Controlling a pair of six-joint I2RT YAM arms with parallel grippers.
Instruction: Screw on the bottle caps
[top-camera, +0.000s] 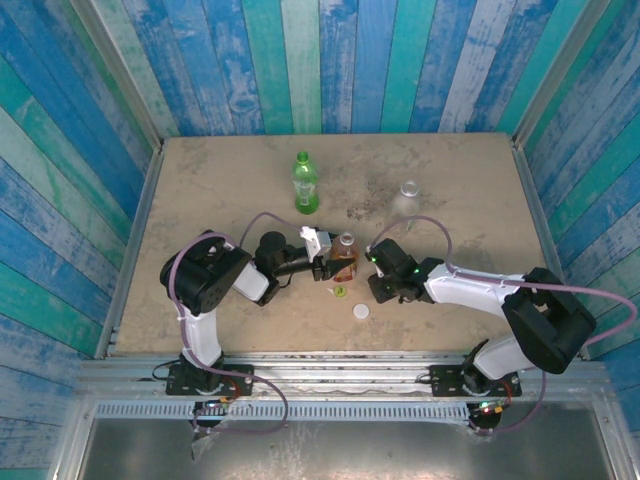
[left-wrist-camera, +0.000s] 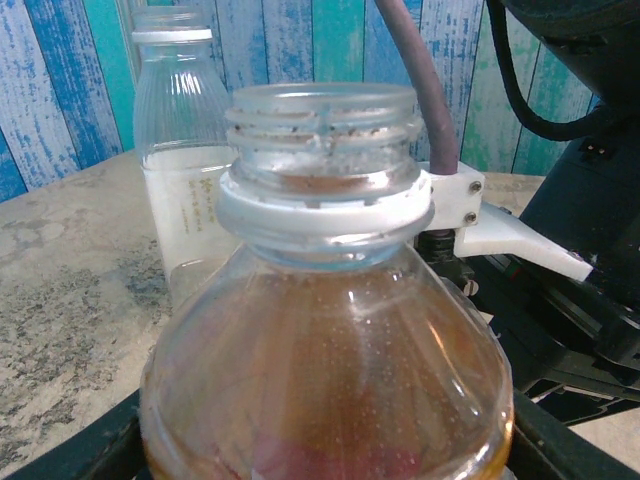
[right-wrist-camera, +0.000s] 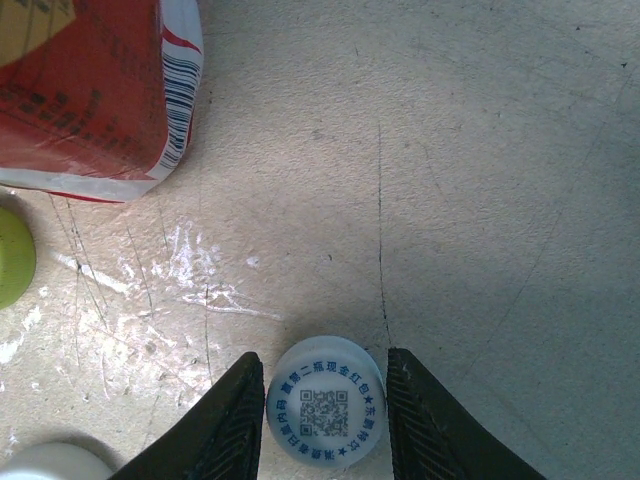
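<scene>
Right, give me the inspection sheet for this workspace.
Surface: scuffed, stained beige tabletop.
Job's things: uncapped red-labelled amber plastic bottle; green plastic bottle and clear plastic bottle standing farther back; yellow-green round cap and plain white round cap loose on table.
Clutter: nothing seen.
Grippers: left tool shut on the amber plastic bottle; right tool part open around a blue-printed white round cap.
Cables: purple cables arch over both arms.
Surroundings: blue-green painted plank walls.

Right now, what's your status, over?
Left gripper shut on amber bottle, neck open. Right gripper part open around white cap. Yellow-green cap and second white cap loose on table near the bottle.
</scene>
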